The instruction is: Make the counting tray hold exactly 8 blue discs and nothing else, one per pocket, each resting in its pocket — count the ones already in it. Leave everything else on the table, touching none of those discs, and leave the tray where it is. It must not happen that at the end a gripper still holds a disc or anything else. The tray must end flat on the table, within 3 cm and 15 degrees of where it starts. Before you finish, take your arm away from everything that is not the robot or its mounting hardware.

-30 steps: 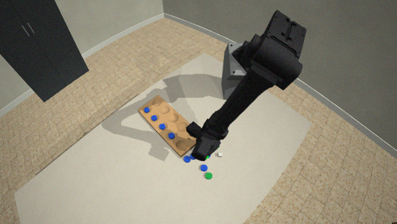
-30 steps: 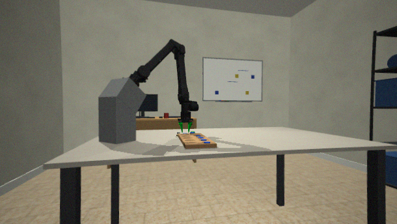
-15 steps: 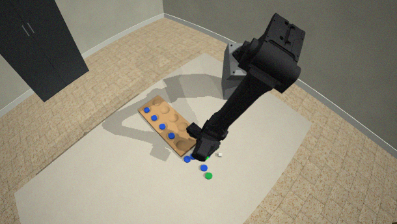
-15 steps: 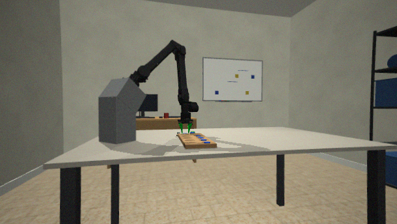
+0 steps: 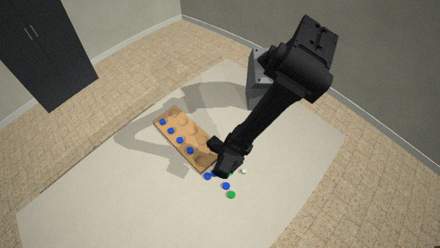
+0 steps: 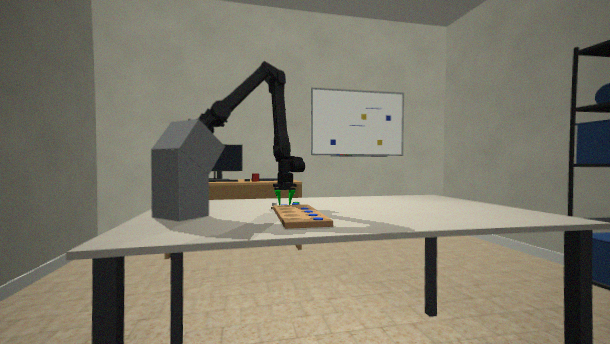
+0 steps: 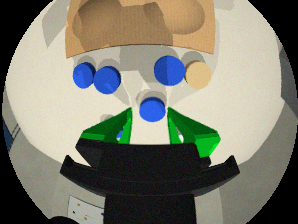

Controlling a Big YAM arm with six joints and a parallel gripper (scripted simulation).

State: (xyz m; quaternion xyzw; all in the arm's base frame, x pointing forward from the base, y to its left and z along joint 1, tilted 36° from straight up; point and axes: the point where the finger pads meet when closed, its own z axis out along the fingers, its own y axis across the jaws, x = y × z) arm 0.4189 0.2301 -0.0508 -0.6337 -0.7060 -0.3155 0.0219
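Four blue discs [image 5: 176,135] seated in counting tray [image 5: 164,131], beyond the gripper [image 7: 152,129] | four more judged needed | nearest loose blue disc [image 7: 152,107] lies just ahead between the fingers | jaws part-open, holding nothing | green disc [image 5: 231,195] stays out.

Plain grey-beige walls [image 6: 150,60] close the room, with a pale skirting board [image 5: 133,37] running along their foot. The floor is tan speckled stone tiling [image 6: 310,300]. A white-topped table on dark legs [image 6: 450,212] fills the middle of the exterior view. Right of centre on the far wall hangs a white whiteboard with small blue and yellow squares [image 6: 357,122]. A dark metal shelf rack [image 6: 590,130] stands at the right edge. A dark two-door cabinet [image 5: 40,50] occupies the upper left of the top view.
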